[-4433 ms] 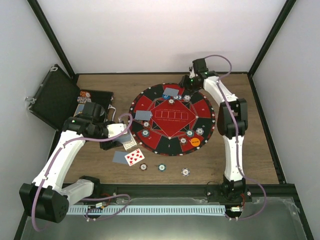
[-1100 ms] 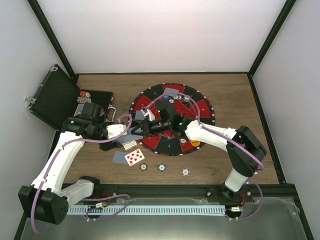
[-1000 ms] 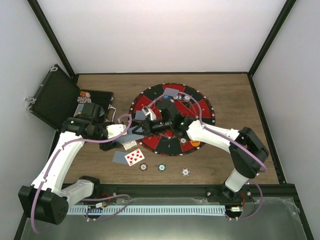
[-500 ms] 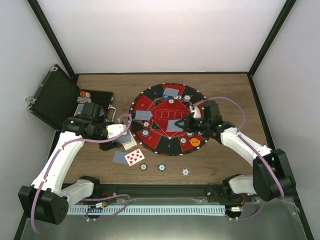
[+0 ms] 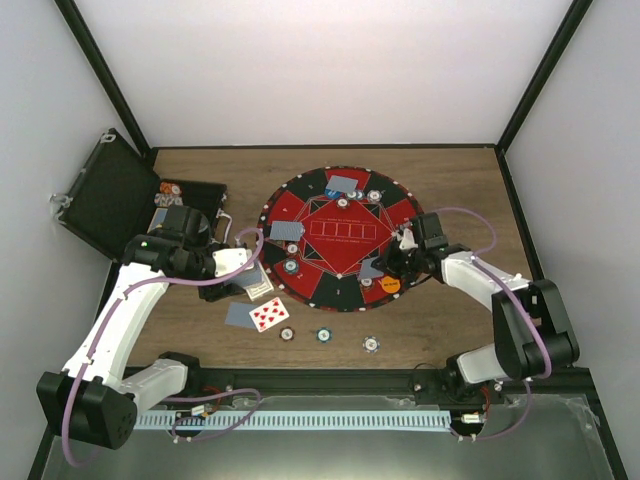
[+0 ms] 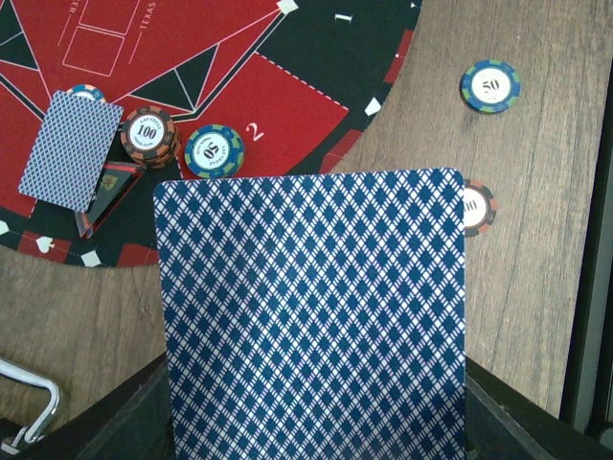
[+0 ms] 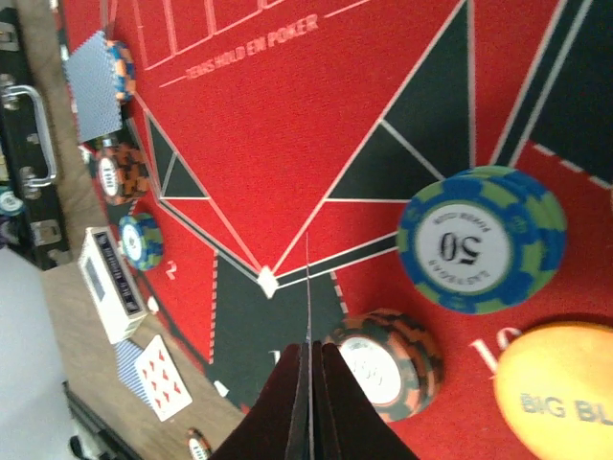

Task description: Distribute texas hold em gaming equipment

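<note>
One card [image 5: 371,268] is pinched edge-on in the closed right gripper [image 7: 308,379], low over the mat [image 5: 310,213], a chip stack [image 7: 383,369] just beside its tips. A second ago this gripper was across at the left gripper [image 5: 250,282], which clamps the deck [image 6: 311,316]; so I judge the card is taken and only needs laying down here.

Round mat [image 5: 330,252] on a wooden table [image 5: 470,190], seen from above.
The right gripper [image 5: 388,262] grips a grey-backed card [image 5: 371,268] over the mat's right side; the left gripper [image 5: 243,278] grips a card stack [image 5: 259,285] beside its left edge.
</note>
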You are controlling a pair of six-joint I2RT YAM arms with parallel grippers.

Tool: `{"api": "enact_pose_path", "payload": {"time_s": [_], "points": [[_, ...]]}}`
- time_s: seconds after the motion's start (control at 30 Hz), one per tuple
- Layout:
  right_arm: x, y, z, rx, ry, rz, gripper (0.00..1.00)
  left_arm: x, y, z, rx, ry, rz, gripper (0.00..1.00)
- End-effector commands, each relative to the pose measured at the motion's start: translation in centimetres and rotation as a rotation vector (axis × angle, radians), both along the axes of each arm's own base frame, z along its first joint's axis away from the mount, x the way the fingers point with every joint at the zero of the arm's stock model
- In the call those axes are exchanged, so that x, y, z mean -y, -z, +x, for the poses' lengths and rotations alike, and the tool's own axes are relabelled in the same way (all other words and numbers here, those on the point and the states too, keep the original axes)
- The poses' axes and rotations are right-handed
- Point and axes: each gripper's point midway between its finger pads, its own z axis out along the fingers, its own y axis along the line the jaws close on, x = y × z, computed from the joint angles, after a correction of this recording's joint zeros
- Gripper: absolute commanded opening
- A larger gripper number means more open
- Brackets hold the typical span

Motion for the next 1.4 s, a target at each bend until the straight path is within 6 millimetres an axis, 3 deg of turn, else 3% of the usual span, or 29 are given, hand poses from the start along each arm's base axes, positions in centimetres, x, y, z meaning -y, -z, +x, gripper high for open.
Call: {"api": "enact_pose_path", "payload": {"time_s": [0.0, 0.13, 0.4, 0.57, 0.77, 0.83, 0.9, 1.07, 1.2, 1.27, 1.37], "points": [[1.3, 0.0, 1.5, 0.029, 0.029, -0.082, 0.01, 0.3, -1.4, 0.5, 0.045, 0.018, -0.024, 0.04], [3.1, 1.0, 1.0, -0.001, 0.073, -0.186, 0.07, 0.4, -1.4, 0.5, 0.044, 0.022, -0.024, 0.04], [5.3, 1.4, 0.2, -0.037, 0.128, -0.307, 0.35, 0.5, -1.6, 0.5, 0.045, 0.027, -0.030, 0.04], [6.6, -0.9, 0.5, 0.001, 0.183, -0.356, 0.53, 0.4, -1.5, 0.4, 0.044, 0.026, -0.024, 0.04], [6.9, -4.1, 0.9, 0.061, 0.209, -0.361, 0.60, 0.5, -1.5, 0.3, 0.042, 0.029, -0.032, 0.04], [5.2, -5.8, 1.1, 0.098, 0.179, -0.288, 0.64, 0.6, -1.6, 0.4, 0.041, 0.030, -0.035, 0.04], [2.0, -7.9, 1.0, 0.137, 0.124, -0.187, 0.69, 0.6, -1.6, 0.4, 0.040, 0.030, -0.038, 0.04], [-9.4, -12.7, -1.0, 0.173, -0.129, 0.076, 0.85, 0.7, -1.7, 0.5, 0.039, 0.028, -0.042, 0.04], [-16.9, -14.0, -4.2, 0.140, -0.325, 0.253, 0.90, 0.6, -1.8, 0.5, 0.041, 0.025, -0.040, 0.04], [-19.4, -14.1, -5.9, 0.122, -0.404, 0.318, 0.90, 0.6, -1.8, 0.5, 0.040, 0.025, -0.039, 0.04], [-21.3, -13.8, -6.9, 0.098, -0.456, 0.370, 0.90, 0.6, -1.8, 0.4, 0.044, 0.027, -0.036, 0.04]]}}
